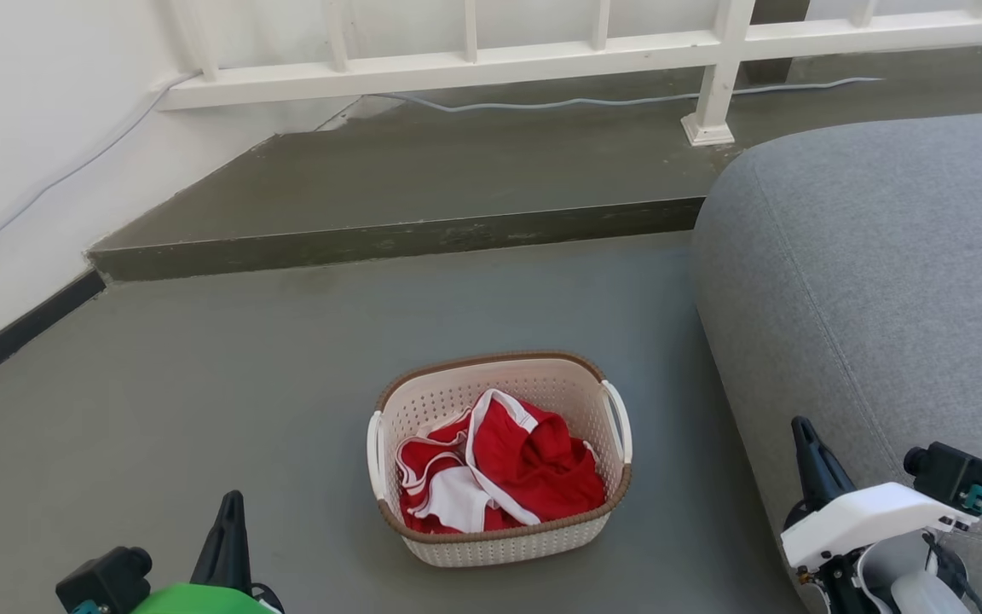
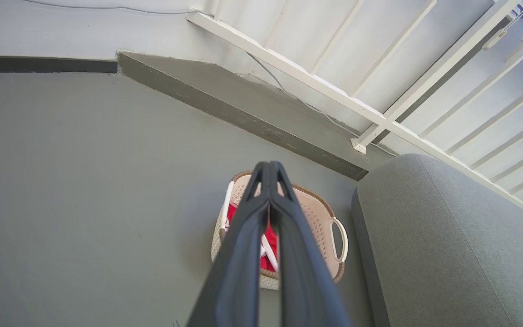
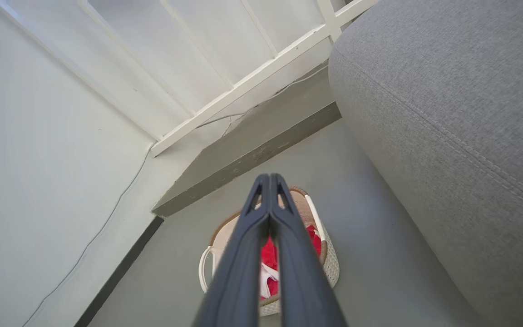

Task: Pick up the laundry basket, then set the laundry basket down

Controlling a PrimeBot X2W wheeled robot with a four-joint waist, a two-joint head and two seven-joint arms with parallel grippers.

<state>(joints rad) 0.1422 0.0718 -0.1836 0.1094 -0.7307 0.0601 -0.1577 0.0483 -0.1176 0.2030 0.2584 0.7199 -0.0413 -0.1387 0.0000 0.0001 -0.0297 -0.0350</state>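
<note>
The laundry basket (image 1: 508, 537) stands on the grey floor, a cream perforated oval with a brown rim, two white side handles and red-and-white clothes (image 1: 499, 469) inside. My left gripper (image 1: 231, 503) is at the lower left, well left of the basket, shut and holding nothing. Over at the lower right, my right gripper (image 1: 802, 431) sits beside the sofa, also shut and empty. In the left wrist view the shut left gripper (image 2: 269, 165) points at the basket (image 2: 320, 218). The right wrist view has the shut right gripper (image 3: 268, 178) aimed at the basket (image 3: 329, 263) too.
A large grey sofa (image 1: 883, 281) fills the right side, close to the basket. Behind the basket a raised step (image 1: 423, 239) crosses the floor, with a white railing (image 1: 542, 51) and a cable (image 1: 627, 101) beyond. A white wall (image 1: 22, 153) with dark baseboard borders the left.
</note>
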